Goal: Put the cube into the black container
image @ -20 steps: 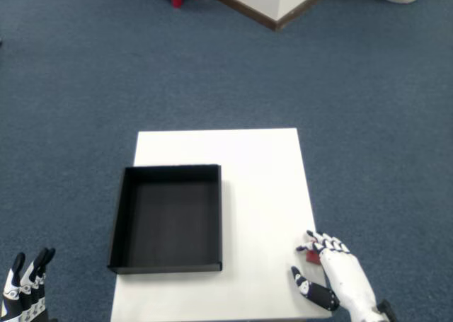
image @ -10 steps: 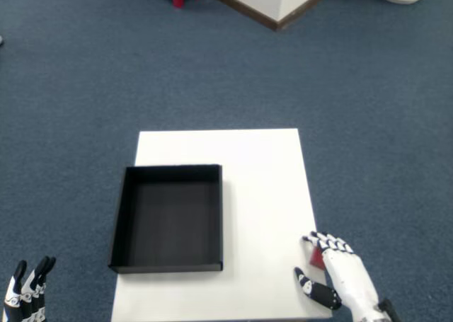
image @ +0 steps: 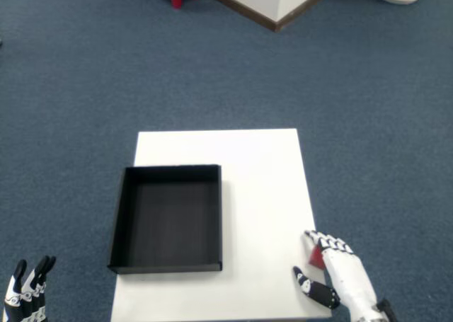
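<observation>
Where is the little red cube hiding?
In the head view the red cube sits near the front right corner of the white table, mostly covered by the fingers of the right hand, well right of the black container.

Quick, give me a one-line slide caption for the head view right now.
Right hand covers the red cube near the white table's right edge; the black container sits empty at left.

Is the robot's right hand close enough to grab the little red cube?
Probably yes. The right hand is already over the red cube near the white table edge, fingers covering most of it. Nothing blocks it, though I can't tell if it grips yet.
</observation>
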{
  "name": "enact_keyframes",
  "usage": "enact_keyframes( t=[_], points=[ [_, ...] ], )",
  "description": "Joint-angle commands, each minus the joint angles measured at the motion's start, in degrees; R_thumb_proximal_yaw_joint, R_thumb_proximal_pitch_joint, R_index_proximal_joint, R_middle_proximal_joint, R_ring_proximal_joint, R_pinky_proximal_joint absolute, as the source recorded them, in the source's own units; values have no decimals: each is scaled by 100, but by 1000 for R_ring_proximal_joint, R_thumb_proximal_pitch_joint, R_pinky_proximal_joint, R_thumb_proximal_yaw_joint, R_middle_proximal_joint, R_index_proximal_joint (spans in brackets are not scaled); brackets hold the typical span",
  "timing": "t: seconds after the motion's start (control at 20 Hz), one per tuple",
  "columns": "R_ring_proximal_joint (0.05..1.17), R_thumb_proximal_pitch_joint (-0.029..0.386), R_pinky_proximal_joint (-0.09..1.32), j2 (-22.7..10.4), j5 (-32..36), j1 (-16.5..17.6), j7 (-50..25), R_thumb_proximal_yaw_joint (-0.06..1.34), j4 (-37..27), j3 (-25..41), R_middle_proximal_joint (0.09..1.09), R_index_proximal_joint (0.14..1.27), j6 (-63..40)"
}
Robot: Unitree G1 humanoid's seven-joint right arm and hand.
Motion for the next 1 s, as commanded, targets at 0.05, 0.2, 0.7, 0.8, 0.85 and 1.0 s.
enact_keyframes(
  t=[0.05, 0.2, 0.7, 0.8, 0.85, 1.0],
  points=[
    [169, 161, 9, -113, 189, -90, 67, 882, 62, -151, 176, 446, 261],
    [173, 157, 20, -113, 226, -74, 98, 896, 38, -198, 182, 360, 294],
    [173, 135, 27, -162, 526, 6, 510, 909, 87, -515, 175, 254, 380],
    [172, 136, 24, -205, 546, 37, 584, 906, 65, -546, 176, 250, 396],
    [171, 137, 22, -228, 554, 55, 592, 906, 42, -558, 175, 249, 372],
    [167, 139, 14, -252, 618, 115, 618, 909, 18, -631, 172, 247, 331]
  ],
)
